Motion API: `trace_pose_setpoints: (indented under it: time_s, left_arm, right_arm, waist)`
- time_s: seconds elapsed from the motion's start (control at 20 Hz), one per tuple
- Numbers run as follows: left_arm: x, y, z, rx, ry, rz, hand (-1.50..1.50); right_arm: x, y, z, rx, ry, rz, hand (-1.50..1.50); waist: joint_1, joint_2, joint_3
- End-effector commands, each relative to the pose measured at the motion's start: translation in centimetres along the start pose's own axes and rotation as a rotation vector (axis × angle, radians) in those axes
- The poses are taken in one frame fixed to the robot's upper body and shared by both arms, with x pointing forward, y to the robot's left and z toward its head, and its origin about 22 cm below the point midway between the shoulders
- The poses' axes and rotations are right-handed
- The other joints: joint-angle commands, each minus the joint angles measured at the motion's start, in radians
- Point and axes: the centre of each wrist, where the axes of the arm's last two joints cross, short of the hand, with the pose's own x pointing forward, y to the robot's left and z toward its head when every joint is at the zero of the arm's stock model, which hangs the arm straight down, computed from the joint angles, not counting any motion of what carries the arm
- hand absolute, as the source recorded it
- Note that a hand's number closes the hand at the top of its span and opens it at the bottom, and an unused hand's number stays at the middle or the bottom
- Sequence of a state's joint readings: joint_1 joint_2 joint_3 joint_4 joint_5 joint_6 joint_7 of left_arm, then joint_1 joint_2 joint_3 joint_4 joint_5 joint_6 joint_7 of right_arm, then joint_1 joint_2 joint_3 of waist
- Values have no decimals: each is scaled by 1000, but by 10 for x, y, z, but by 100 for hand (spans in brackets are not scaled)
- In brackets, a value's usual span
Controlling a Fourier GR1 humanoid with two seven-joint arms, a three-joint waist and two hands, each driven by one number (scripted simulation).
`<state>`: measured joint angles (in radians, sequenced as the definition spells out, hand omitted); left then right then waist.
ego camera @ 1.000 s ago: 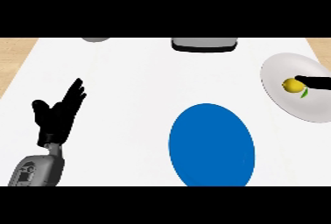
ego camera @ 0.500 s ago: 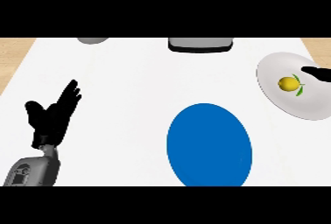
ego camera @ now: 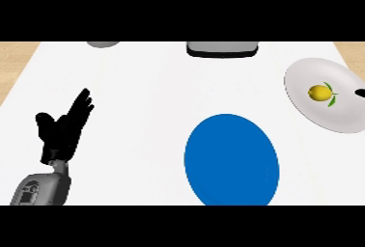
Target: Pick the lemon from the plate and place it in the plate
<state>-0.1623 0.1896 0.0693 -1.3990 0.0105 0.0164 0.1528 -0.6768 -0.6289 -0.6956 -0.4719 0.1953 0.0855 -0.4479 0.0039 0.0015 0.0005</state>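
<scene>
Briefly, what you had in the head view:
Lemon: the lemon [ego camera: 320, 92] lay on the white plate [ego camera: 314, 111] at the right edge, a little above that plate's middle, green leaf on its right side.
Blue plate: the blue plate [ego camera: 231, 159] sat low and centre on the counter [ego camera: 157, 87], apart from the white plate, nothing on it.
Right hand: only a black tip of your right hand [ego camera: 359, 92] showed at the right edge, just right of the lemon and not touching it; you could not tell how its fingers stood.
Left hand: your left hand [ego camera: 65, 129] rested at the lower left, fingers straight and spread, pointing up, holding nothing.
Far edge: a grey bowl [ego camera: 103, 44] and a dark-based grey object [ego camera: 221, 48] were cut off at the top.
</scene>
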Motion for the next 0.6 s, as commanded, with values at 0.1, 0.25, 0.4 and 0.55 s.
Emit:
trace_pose_setpoints:
  time_s: [0.1,0.25,0.4,0.55]
  left_arm:
    - [25,9,11,-17,-3,16,0]
    - [3,11,5,3,-11,2,0]
    - [23,13,-7,-11,-8,8,0]
    - [5,-1,3,-19,-11,-2,0]
  right_arm:
    - [-10,-31,12,-24,-6,6,-150]
    - [-15,-50,18,-42,-10,13,-150]
    - [-19,-50,22,-49,1,35,-150]
    - [-23,-63,26,-51,7,44,-150]
  waist:
    - [7,0,1]
    - [8,3,1]
    - [4,1,0]
    - [13,5,1]
